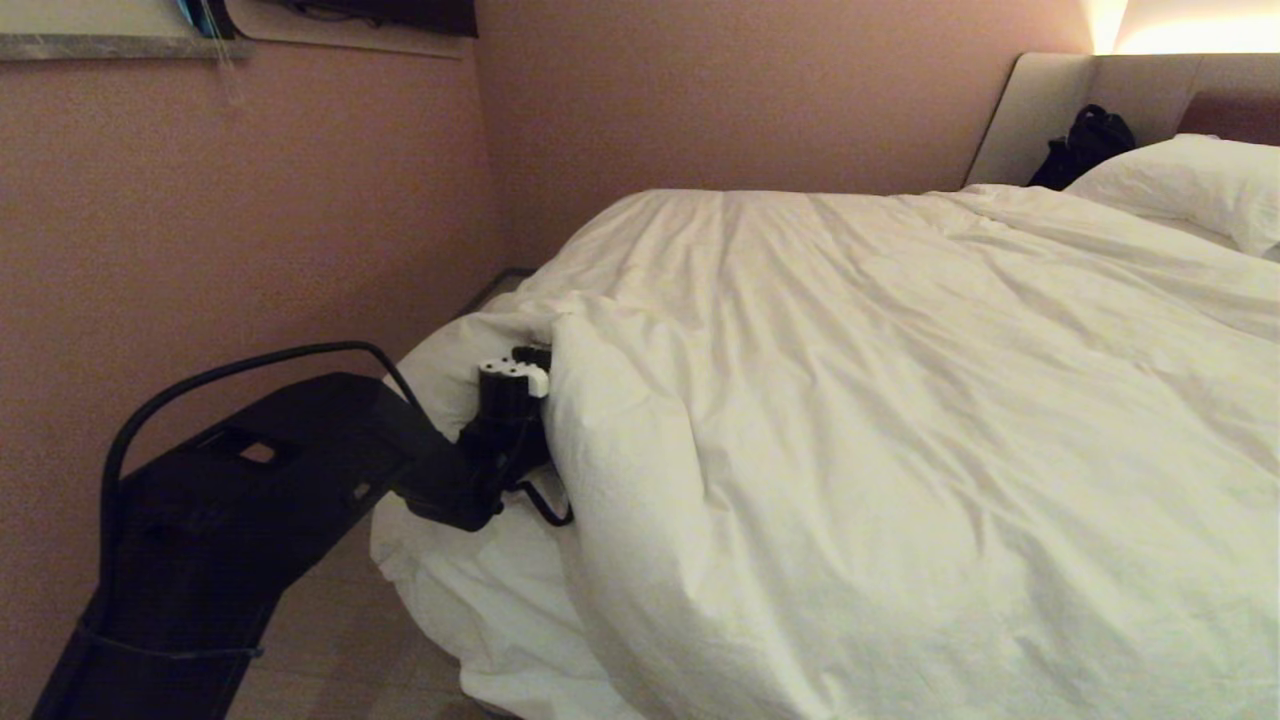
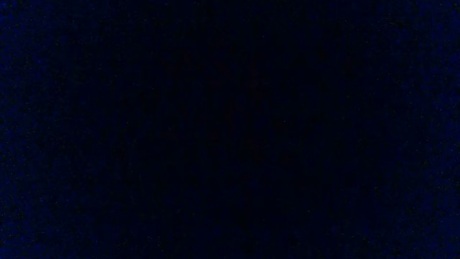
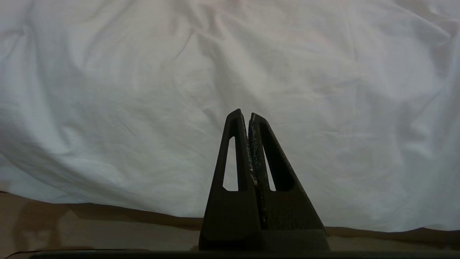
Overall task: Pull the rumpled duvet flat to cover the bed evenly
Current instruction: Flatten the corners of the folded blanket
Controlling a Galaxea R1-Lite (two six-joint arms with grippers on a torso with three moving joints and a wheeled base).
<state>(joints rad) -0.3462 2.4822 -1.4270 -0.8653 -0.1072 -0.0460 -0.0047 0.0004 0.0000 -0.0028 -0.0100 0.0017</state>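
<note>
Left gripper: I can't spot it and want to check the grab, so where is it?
In the head view the left gripper is tucked under the duvet's folded corner at the bed's near left.

left end effector (image 1: 545, 375) perhaps hidden, right end effector (image 3: 248, 117) closed

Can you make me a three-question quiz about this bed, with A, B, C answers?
1. Where is the left arm reaching?
A) the pillow
B) the duvet's folded near corner
C) the wall

2. What colour is the duvet?
A) blue
B) white
C) green

3. The right end effector is:
A) wide open
B) holding a bag
C) shut

Answers:
1. B, its tip disappears under that fold.
2. B, it is white all over.
3. C, its two sides are pressed together in front of the duvet.
</note>
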